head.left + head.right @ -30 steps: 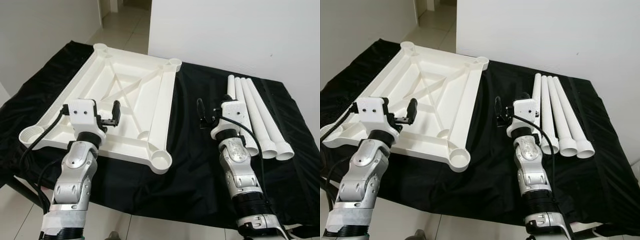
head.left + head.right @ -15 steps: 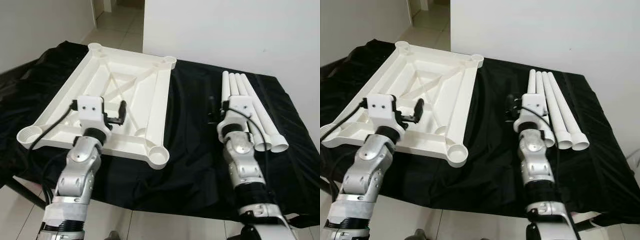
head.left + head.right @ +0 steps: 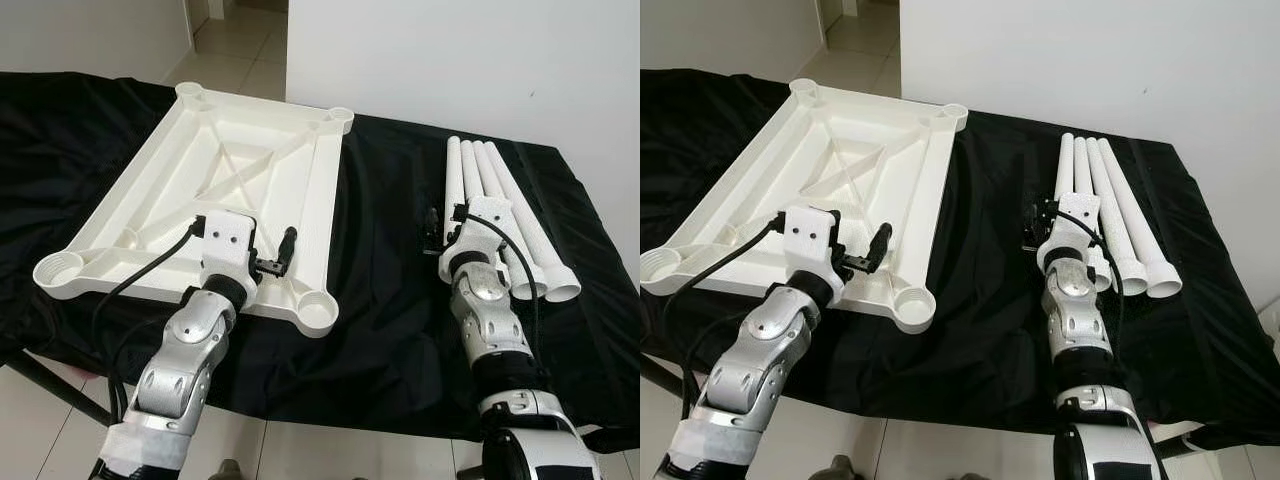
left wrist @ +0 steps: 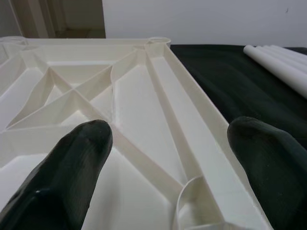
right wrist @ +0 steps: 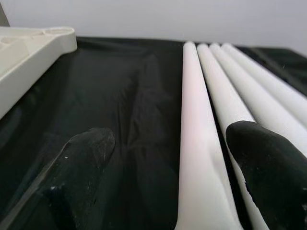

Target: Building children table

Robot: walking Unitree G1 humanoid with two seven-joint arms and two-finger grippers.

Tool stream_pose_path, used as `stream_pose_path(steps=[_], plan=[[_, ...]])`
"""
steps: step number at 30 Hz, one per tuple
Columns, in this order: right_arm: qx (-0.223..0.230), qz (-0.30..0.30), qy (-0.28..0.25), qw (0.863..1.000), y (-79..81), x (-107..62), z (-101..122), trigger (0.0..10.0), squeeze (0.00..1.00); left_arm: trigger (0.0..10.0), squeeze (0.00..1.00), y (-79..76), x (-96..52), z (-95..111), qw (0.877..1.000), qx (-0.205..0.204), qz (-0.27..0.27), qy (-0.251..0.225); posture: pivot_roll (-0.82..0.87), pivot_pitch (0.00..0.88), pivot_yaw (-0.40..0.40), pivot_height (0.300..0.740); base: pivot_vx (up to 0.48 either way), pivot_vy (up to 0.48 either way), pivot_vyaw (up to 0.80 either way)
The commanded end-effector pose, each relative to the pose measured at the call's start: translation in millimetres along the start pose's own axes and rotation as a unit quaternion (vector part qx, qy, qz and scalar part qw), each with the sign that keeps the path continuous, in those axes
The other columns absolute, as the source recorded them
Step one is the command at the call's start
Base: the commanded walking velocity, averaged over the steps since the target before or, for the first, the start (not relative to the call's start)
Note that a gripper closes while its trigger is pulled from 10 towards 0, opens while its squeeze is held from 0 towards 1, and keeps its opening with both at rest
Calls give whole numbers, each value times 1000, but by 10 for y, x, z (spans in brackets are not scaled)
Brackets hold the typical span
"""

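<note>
- Left eye view: white plastic tabletop (image 3: pixel 230 160) lying upside down on the left of a black cloth (image 3: pixel 385 290), ribs and diagonal braces facing up, round leg sockets at the corners. Near-right socket (image 3: pixel 318 310) just to the right of the left gripper (image 3: pixel 283 250), which hovers over the near rim. Four white legs (image 3: pixel 500 215) lying side by side on the right, long axes running near to far, flared ends toward the near side. Right gripper (image 3: pixel 432 228) over the leftmost leg, so judged the nearer arm for the first pick.
- Right eye view: same layout. Legs (image 3: pixel 1110 215) parallel and touching one another, well apart from the tabletop (image 3: pixel 830 170), with bare cloth between. Smooth, matte moulded plastic on all parts; cloth wrinkled and slightly shiny.
- Left wrist view: black fingertips (image 4: pixel 72 172) spread wide, holding nothing, above the ribbed underside (image 4: pixel 144 120). Curved socket wall (image 4: pixel 192 201) low between the two tips. Legs glimpsed far to the right.
- Right wrist view: fingertips (image 5: pixel 81 163) spread apart, empty. Leftmost leg (image 5: pixel 196 143) running straight away along the fingers' line, sitting between the two tips but closer to the right-hand one; next leg under that tip. Likely need: a small shift to centre the leg, then a closing grip across its round, slippery shaft.
</note>
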State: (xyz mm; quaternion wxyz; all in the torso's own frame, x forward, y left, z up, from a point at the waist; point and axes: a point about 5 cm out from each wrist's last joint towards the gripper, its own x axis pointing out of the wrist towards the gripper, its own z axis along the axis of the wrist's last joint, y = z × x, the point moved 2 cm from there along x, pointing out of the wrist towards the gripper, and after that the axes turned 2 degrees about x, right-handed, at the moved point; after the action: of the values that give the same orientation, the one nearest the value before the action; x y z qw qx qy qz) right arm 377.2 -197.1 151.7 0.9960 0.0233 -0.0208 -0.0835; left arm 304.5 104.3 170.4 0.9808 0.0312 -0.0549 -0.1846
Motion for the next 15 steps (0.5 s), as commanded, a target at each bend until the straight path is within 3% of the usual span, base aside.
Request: stream_pose_path(steps=[1, 15], plan=[[8, -7, 19, 1000, -43, 5, -61, 10000, 0, 10000, 0, -80, -30, -17, 999, 4, -46, 7, 150, 71, -63, 740, 0, 0, 0], [20, -16, 75, 997, -89, -68, -305, 10000, 0, 10000, 0, -82, -55, -18, 999, 7, -38, 9, 149, 65, -62, 740, 0, 0, 0]])
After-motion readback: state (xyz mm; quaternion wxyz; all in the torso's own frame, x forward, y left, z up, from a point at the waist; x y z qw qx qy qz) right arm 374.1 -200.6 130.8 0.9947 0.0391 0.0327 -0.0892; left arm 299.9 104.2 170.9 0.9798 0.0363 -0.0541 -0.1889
